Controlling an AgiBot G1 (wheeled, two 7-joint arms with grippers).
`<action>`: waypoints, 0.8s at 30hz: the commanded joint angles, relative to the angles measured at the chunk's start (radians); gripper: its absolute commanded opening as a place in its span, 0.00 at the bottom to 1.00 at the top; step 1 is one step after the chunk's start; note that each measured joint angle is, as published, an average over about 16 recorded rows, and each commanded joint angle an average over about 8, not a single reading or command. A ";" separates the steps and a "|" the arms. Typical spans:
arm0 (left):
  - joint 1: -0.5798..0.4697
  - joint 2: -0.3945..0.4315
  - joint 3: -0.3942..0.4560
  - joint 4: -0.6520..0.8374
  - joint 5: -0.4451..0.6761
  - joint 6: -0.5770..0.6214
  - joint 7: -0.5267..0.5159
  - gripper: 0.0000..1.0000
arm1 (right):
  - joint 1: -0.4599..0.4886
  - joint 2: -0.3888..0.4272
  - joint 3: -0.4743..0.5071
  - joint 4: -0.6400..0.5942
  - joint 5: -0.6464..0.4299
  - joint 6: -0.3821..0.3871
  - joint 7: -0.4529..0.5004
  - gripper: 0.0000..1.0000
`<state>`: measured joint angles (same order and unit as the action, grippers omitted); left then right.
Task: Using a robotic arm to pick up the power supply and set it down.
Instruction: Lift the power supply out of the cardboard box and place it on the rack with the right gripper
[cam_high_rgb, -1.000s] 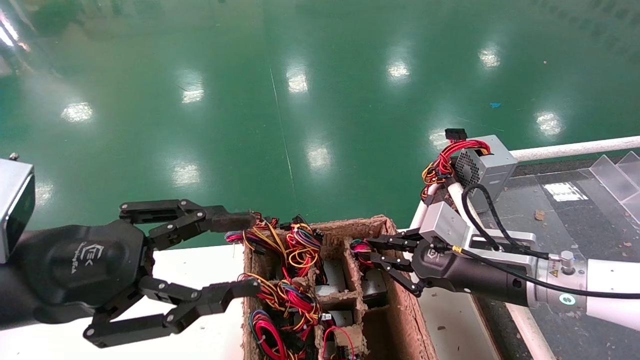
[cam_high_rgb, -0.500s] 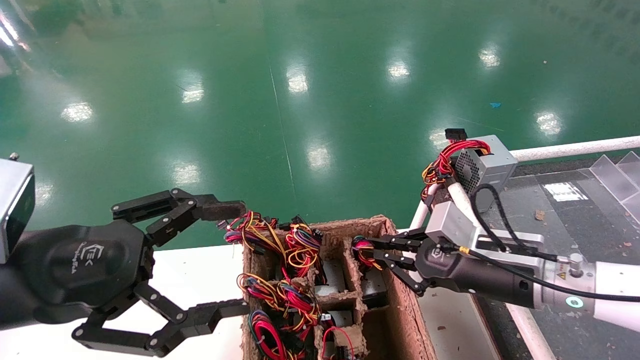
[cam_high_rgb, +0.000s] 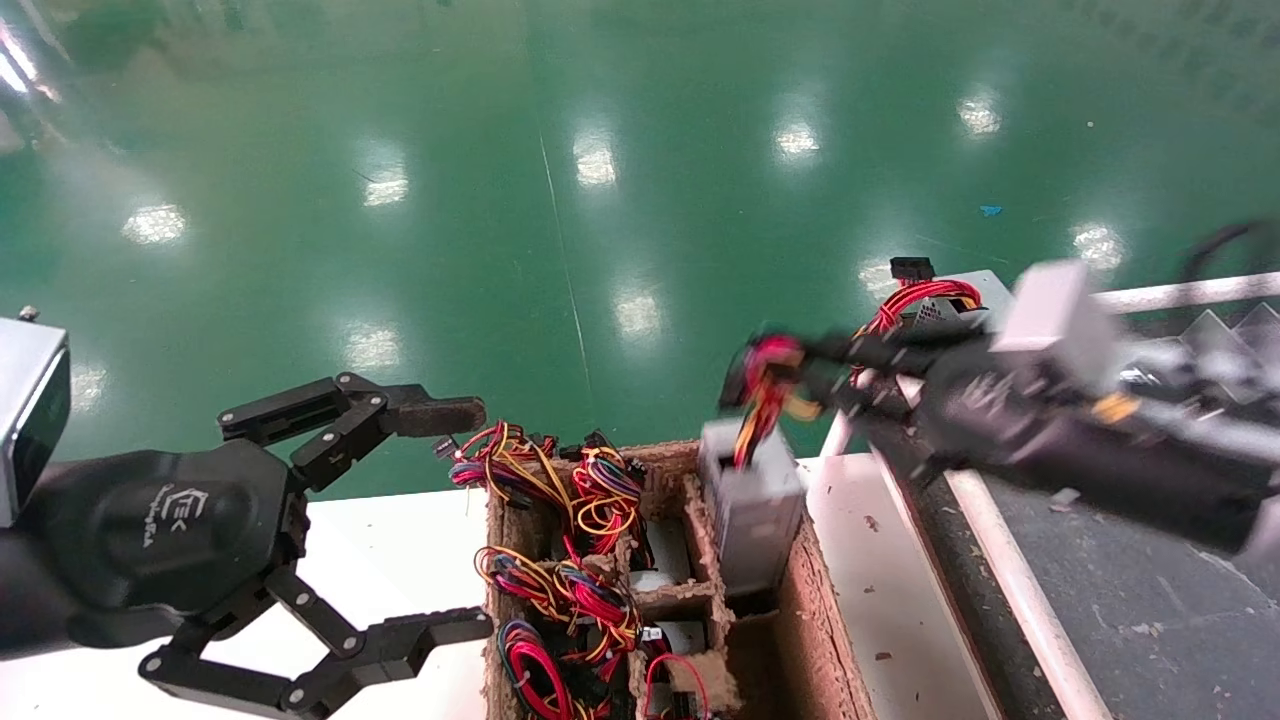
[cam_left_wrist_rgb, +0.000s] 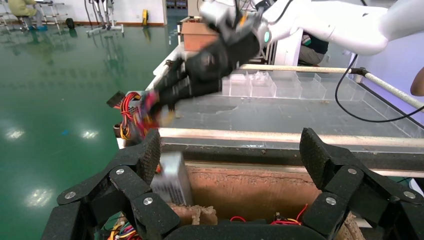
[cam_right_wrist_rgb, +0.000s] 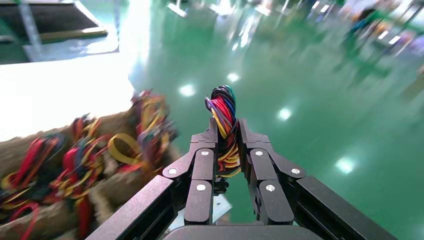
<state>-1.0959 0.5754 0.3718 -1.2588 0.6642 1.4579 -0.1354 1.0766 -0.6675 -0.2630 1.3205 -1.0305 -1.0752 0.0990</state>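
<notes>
Your right gripper sits right of centre in the head view, blurred, with its fingers pinching the wire bundle of the power supply. In the right wrist view the red, yellow, blue and black wires stand up between the two pressed fingertips. The grey box of the power supply hangs below that bundle, tilted, its lower part inside the rightmost column of the brown fibre tray and its upper part above the tray's rim. In the left wrist view you see the same box at lower left, just above the tray's brown wall, with the right gripper above it.

Your left gripper is at the lower left of the head view, beside the tray's left edge and over the white desk. Its fingers are spread wide and hold nothing.

Other compartments of the tray hold more wire bundles in red, yellow and orange. A second grey box with red wires lies at the right of the head view, partly hidden behind the right arm, on the dark surface edged by white rails. The green floor fills the upper frame.
</notes>
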 joint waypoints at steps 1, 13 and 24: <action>0.000 0.000 0.000 0.000 0.000 0.000 0.000 1.00 | -0.001 0.023 0.031 0.024 0.028 0.007 -0.007 0.00; 0.000 0.000 0.000 0.000 0.000 0.000 0.000 1.00 | 0.012 0.123 0.242 0.019 0.184 0.051 -0.110 0.00; 0.000 0.000 0.000 0.000 0.000 0.000 0.000 1.00 | -0.028 0.217 0.310 -0.025 0.083 0.212 -0.168 0.00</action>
<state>-1.0959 0.5754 0.3719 -1.2588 0.6641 1.4578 -0.1353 1.0418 -0.4526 0.0469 1.2930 -0.9426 -0.8698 -0.0663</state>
